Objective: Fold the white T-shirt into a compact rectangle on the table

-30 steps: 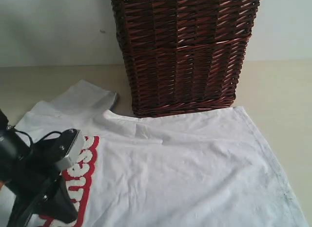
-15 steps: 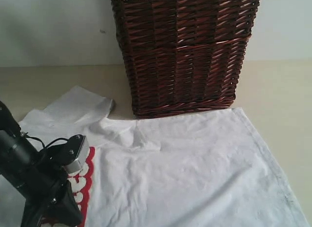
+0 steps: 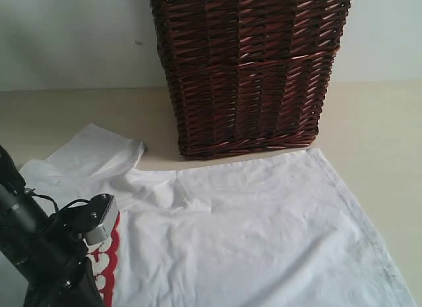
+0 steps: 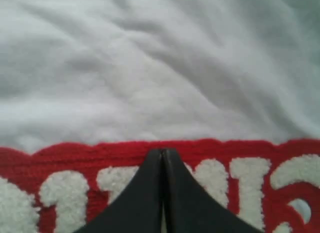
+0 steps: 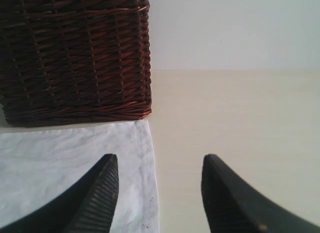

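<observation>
A pale beige tabletop (image 3: 382,122) carries a dark wicker basket (image 3: 244,70) at the far side and, nearer, the white T-shirt (image 3: 264,234) spread almost flat, one sleeve (image 3: 99,149) angled out far left. No fold shows, so the folding looks wholly left to do. The left tool (image 4: 162,153) is clenched at the red lettering (image 4: 75,153), any pinched cloth unclear; the right tool (image 5: 159,160) hangs released over the shirt's right edge

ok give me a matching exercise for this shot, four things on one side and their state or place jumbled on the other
1 left end effector
2 right end effector
3 wicker basket
4 white T-shirt

a spread out on the table
b open
c shut, tips at the red lettering
d standing at the shirt's far edge

Pairs: 1-c, 2-b, 3-d, 4-a
</observation>
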`<act>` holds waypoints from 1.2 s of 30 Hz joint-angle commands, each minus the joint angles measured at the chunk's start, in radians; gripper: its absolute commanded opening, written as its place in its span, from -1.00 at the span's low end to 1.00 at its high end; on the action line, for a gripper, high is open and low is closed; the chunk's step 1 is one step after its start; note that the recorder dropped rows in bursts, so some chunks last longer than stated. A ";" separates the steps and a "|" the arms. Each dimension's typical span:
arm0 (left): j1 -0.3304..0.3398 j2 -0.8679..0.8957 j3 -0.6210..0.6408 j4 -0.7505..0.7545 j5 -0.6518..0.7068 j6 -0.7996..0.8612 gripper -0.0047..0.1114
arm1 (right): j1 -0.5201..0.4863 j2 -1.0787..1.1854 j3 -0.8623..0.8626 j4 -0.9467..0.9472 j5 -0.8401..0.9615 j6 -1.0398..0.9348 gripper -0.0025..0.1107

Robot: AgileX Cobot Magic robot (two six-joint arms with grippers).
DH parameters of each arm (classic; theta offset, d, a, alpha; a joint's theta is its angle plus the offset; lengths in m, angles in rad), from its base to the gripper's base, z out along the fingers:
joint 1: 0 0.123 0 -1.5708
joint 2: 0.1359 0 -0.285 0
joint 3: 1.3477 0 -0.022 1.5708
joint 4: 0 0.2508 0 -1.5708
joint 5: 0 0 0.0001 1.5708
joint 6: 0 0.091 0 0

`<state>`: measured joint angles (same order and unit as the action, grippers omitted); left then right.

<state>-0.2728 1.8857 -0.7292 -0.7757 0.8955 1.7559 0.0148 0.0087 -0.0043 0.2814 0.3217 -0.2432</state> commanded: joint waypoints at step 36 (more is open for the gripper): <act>0.298 0.204 -0.355 -0.104 -0.422 -0.109 -0.92 | -0.003 0.002 0.004 0.001 -0.009 -0.009 -0.06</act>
<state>0.0345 2.0623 -1.0937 -0.9002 0.4376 1.6474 0.0148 0.0087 -0.0043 0.2814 0.3217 -0.2432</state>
